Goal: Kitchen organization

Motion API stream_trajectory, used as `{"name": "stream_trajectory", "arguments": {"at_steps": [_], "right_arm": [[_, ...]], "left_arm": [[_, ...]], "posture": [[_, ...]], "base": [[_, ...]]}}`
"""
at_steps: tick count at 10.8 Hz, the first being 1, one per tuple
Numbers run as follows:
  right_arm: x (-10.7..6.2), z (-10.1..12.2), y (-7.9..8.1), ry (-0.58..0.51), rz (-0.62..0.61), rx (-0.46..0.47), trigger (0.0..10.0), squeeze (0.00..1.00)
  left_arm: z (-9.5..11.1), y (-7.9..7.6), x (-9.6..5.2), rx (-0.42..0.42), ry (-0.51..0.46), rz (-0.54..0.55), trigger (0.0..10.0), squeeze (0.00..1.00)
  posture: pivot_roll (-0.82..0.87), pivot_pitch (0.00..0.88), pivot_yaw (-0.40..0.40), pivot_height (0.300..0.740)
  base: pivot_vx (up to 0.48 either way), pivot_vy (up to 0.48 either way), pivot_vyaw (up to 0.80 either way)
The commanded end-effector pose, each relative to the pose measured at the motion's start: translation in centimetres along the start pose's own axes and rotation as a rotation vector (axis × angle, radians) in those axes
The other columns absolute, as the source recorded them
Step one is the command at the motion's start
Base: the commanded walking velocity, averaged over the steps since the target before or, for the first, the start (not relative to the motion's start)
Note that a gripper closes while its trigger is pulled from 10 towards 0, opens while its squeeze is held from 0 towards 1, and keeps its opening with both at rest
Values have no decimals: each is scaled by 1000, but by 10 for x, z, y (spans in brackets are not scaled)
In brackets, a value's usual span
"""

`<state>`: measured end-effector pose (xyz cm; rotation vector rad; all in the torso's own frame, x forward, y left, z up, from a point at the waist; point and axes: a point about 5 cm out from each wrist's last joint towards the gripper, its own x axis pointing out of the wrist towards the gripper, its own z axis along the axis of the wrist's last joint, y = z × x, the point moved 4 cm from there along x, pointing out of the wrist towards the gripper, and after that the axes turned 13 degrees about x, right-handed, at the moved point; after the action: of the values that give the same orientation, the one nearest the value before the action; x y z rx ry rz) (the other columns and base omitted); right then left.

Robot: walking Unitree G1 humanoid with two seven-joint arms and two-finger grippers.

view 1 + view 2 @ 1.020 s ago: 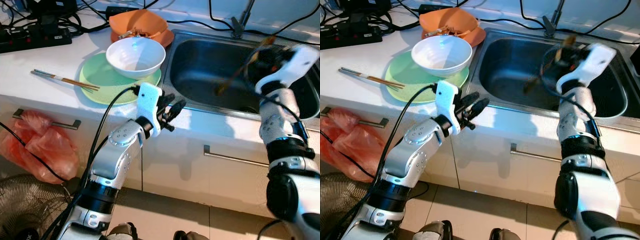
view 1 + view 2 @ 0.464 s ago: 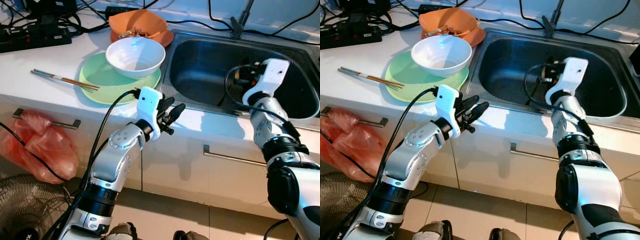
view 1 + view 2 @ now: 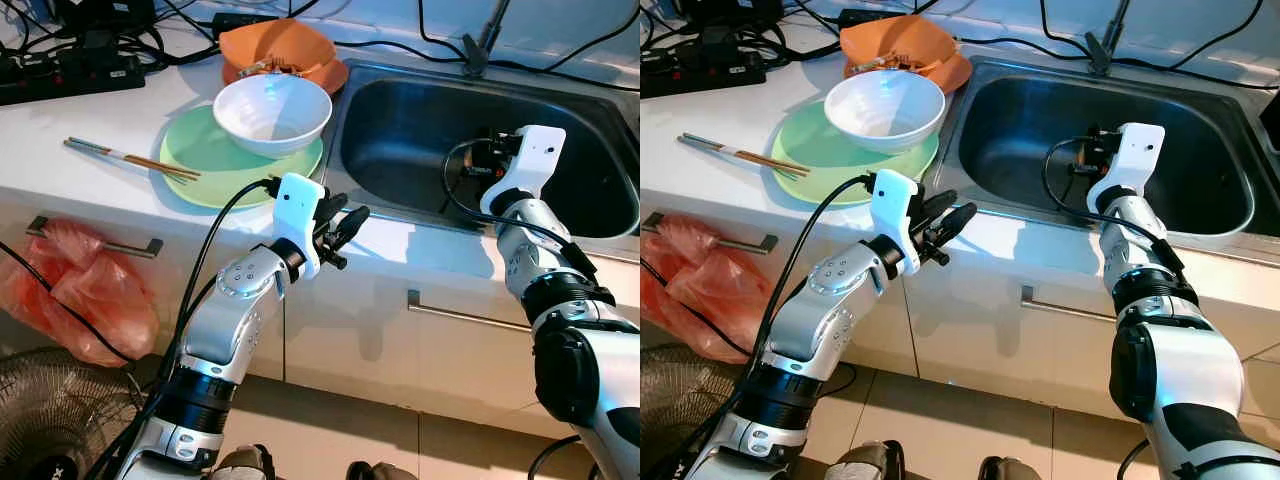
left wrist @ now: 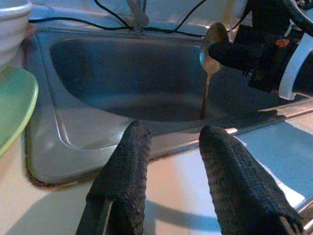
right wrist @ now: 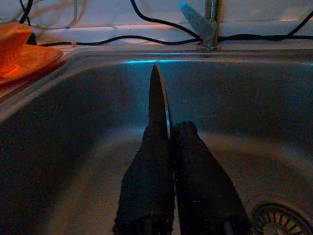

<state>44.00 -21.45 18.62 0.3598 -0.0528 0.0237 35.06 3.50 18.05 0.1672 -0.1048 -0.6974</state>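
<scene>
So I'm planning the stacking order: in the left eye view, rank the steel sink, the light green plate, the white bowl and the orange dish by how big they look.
1. Steel sink
2. Light green plate
3. White bowl and orange dish look alike; the dish sits farther back and is partly hidden, so I won't rank them.

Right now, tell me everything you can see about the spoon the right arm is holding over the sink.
The spoon looks like dull metal, with an oval bowl and a thin straight handle. It stands about upright, bowl up and handle hanging down inside the sink, and appears to end short of the basin floor. The right end effector is shut on it near the bowl, fingers pinching it edge-on. Nothing else touches it. The drain sits off to one side.
</scene>
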Motion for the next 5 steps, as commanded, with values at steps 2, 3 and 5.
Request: {"name": "stream_trajectory", "arguments": {"at_steps": [2,3,5], "right_arm": [[2,4,0,-4,-1,-20,10000,1000],[2,2,1,2,3,-21,10000,1000],[1,1,2,5,2,-26,10000,0]], "left_arm": [[1,-3,1,12,-6,-11,10000,0],[1,-4,1,11,-5,-11,10000,0],[0,-4,0,12,-4,-12,10000,0]], "posture": [[168,99,-75,740],[171,97,-74,740],[171,93,-71,740]], "base": [[0,0,0],[0,0,0],[0,0,0]]}}
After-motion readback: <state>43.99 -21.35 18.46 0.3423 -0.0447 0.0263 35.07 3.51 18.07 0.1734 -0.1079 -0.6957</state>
